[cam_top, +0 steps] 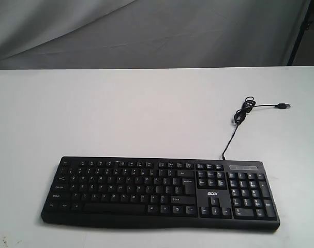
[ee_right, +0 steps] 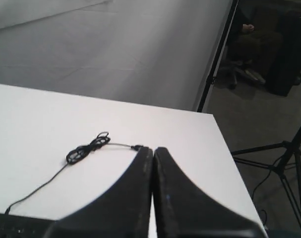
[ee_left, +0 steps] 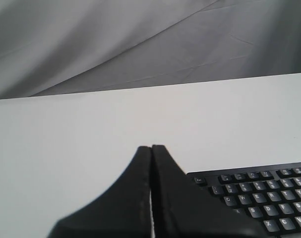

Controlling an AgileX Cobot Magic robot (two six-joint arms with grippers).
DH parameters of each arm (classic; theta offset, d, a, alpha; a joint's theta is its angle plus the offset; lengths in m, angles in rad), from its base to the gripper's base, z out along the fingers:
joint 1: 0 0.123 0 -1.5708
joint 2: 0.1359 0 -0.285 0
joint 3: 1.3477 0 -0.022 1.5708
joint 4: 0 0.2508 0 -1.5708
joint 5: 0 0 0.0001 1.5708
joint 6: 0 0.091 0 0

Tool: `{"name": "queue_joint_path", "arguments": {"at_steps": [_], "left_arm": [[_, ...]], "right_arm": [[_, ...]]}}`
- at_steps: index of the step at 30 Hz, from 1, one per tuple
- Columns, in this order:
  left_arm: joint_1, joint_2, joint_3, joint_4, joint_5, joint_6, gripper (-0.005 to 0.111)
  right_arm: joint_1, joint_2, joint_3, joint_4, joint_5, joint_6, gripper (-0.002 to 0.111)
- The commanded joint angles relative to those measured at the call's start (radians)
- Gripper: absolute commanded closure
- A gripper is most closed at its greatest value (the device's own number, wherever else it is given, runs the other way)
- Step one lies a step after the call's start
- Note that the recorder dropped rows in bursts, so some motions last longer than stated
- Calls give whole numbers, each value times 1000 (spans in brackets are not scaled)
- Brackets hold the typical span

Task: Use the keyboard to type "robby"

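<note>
The black keyboard (cam_top: pixel 162 192) with white legends and a small acer logo lies flat near the table's front edge, its thin cable (cam_top: pixel 234 132) running back to a coiled bundle and a loose USB plug (cam_top: pixel 284 106). Neither arm shows in the exterior view. In the left wrist view my left gripper (ee_left: pixel 151 148) is shut, fingertips pressed together, held off the table beside the corner of the keyboard (ee_left: pixel 259 191) that has the Esc key. My right gripper (ee_right: pixel 153 149) is also shut and empty, with the coiled cable (ee_right: pixel 86 148) just beyond its tips.
The white table (cam_top: pixel 146 113) extends bare behind and beside the keyboard. A grey cloth backdrop (cam_top: pixel 146 31) hangs beyond the far edge. Off the table's right side stand a black pole (ee_right: pixel 217 54) and tripod legs (ee_right: pixel 284 163).
</note>
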Motion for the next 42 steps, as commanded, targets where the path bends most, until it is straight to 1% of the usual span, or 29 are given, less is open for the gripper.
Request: {"name": "queue_joint_path", "arguments": {"at_steps": [1,4,7,8,9,10,11,12,13,14,15,16,19,22,23,28,34,42], "left_arm": [[-6,-3,4,5,-7,-3,107],[-6,-3,4,5,-7,-3,107],[-6,-3,4,5,-7,-3,107],[-6,-3,4,5,-7,-3,107],[-6,-3,4,5,-7,-3,107],[-6,-3,4,5,-7,-3,107],[-6,-3,4,5,-7,-3,107],[-6,-3,4,5,-7,-3,107],[-6,-3,4,5,-7,-3,107],[-6,-3,4,5,-7,-3,107],[-6,-3,4,5,-7,-3,107],[-6,-3,4,5,-7,-3,107],[-6,-3,4,5,-7,-3,107],[-6,-3,4,5,-7,-3,107],[-6,-3,4,5,-7,-3,107],[-6,-3,4,5,-7,-3,107],[-6,-3,4,5,-7,-3,107],[-6,-3,4,5,-7,-3,107]], "right_arm": [[31,168,-147,29,14,2,108],[126,294,-215,55,-1,2,108],[245,432,-276,46,1,108,108],[354,533,-327,35,29,178,108],[403,590,-359,35,55,187,108],[535,716,-431,58,138,189,108],[587,769,-464,77,181,189,108],[695,894,-555,128,259,171,108],[736,939,-593,164,276,150,108],[800,1040,-687,269,290,29,108],[822,1086,-730,316,290,-40,108],[848,1168,-809,365,301,-113,108],[882,1370,-919,406,311,-207,108],[908,1504,-940,522,202,-299,108],[921,1541,-940,532,168,-330,108],[963,1626,-940,500,69,-356,108],[962,1711,-940,500,-38,-356,108],[962,1786,-940,527,-116,-399,108]]}}
